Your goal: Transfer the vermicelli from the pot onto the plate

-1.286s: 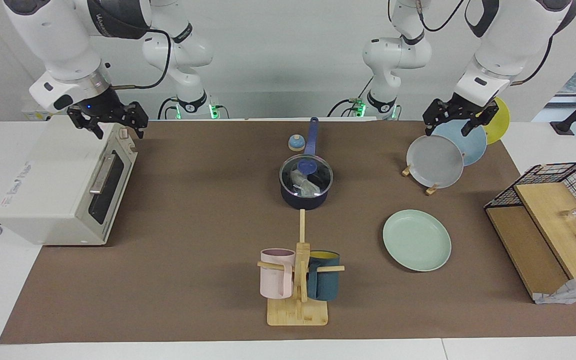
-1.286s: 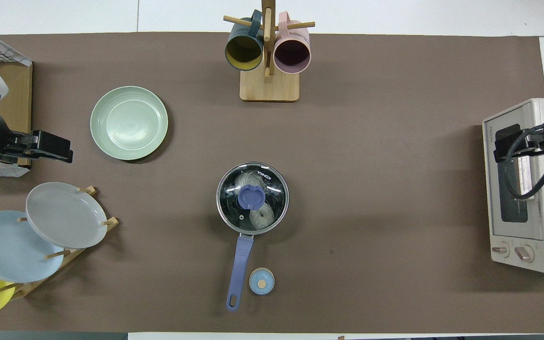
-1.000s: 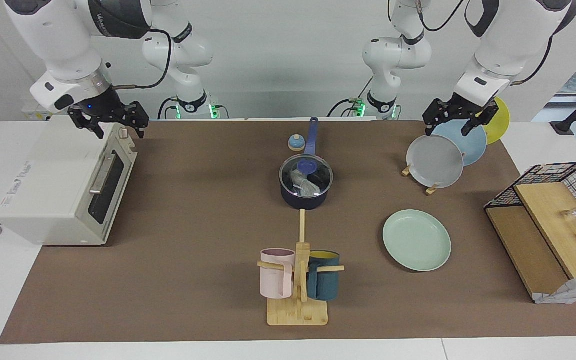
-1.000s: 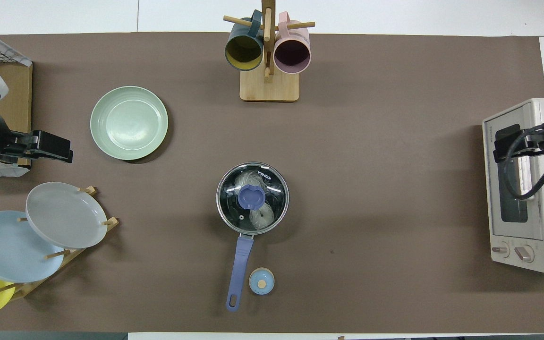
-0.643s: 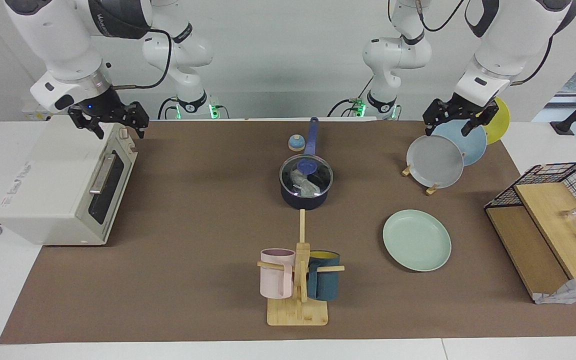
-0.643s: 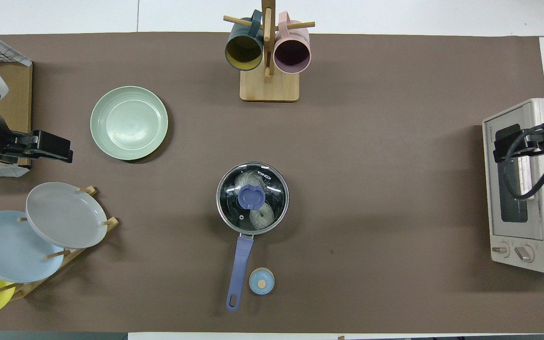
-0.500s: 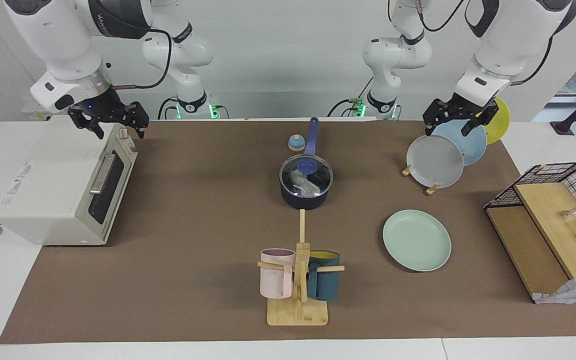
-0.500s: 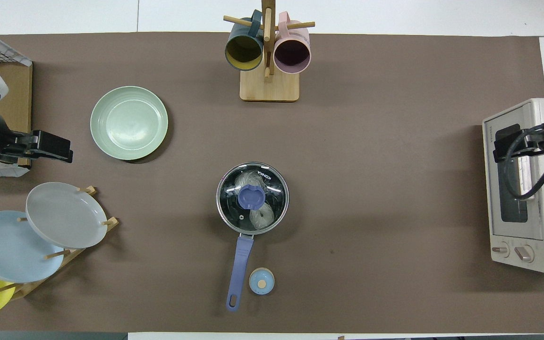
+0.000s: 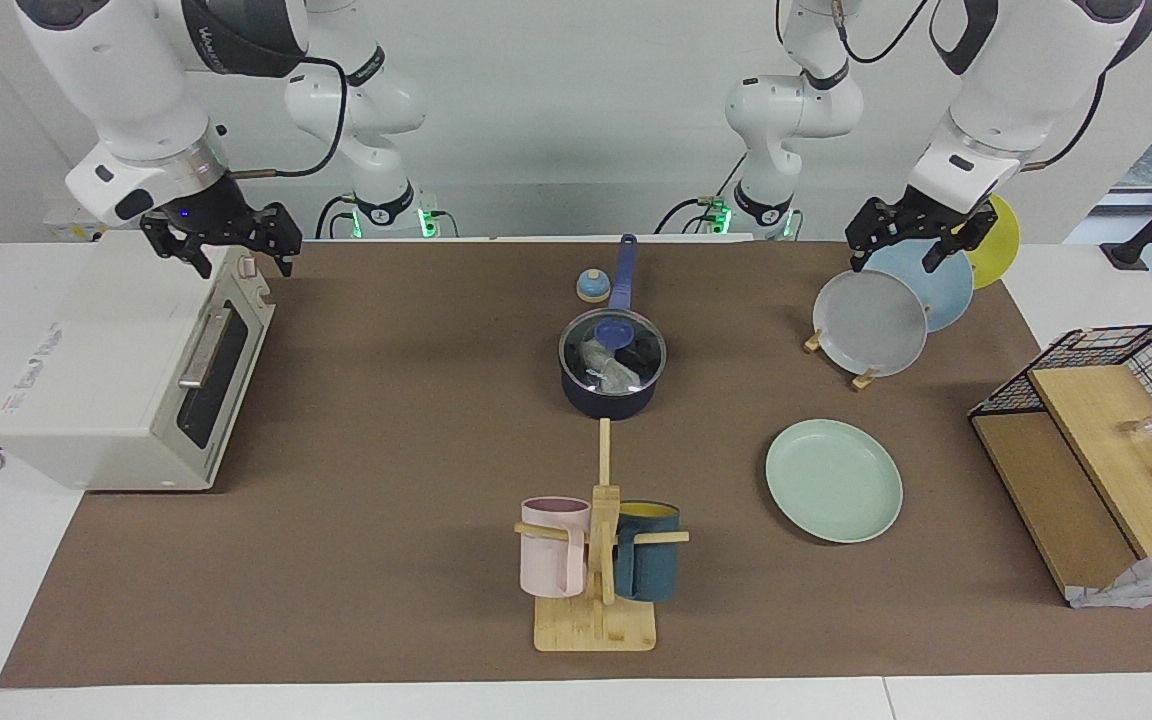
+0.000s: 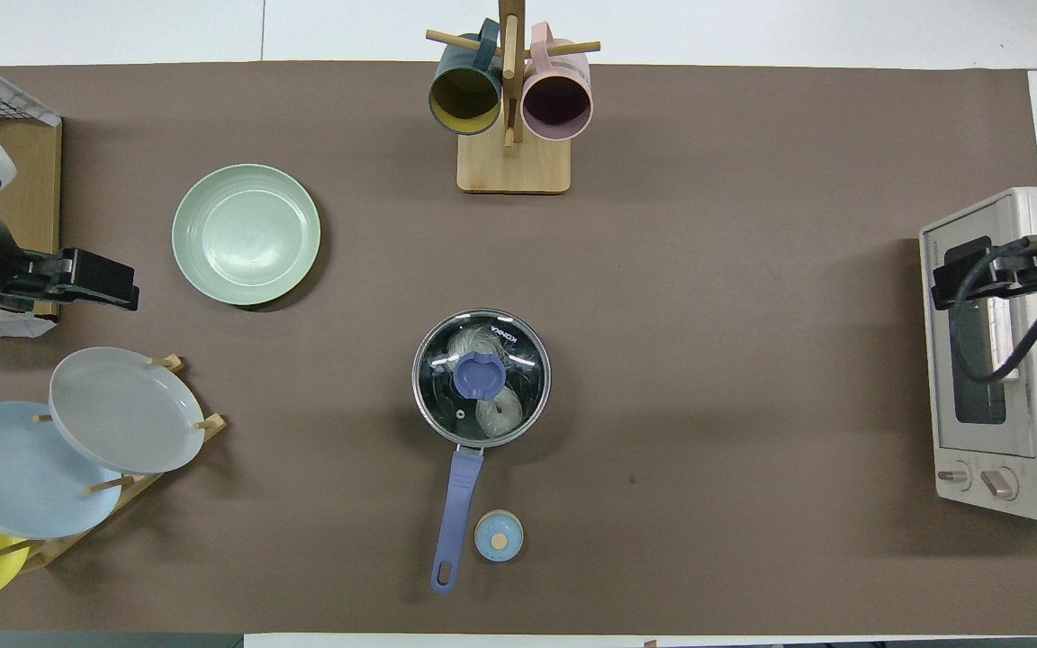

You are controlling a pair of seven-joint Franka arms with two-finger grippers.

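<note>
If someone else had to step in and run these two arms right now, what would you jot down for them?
Left end effector: open, holding nothing, up over the plate rack.
Right end effector: open, holding nothing, up over the toaster oven.
Vermicelli: inside the pot at mid-table, under a glass lid that is on.
Mint-green plate: bare, farther from the robots than the pot, toward the left arm's end.
Done: nothing yet.
Left: take off the lid, lift out the vermicelli, set it on the mint-green plate.
</note>
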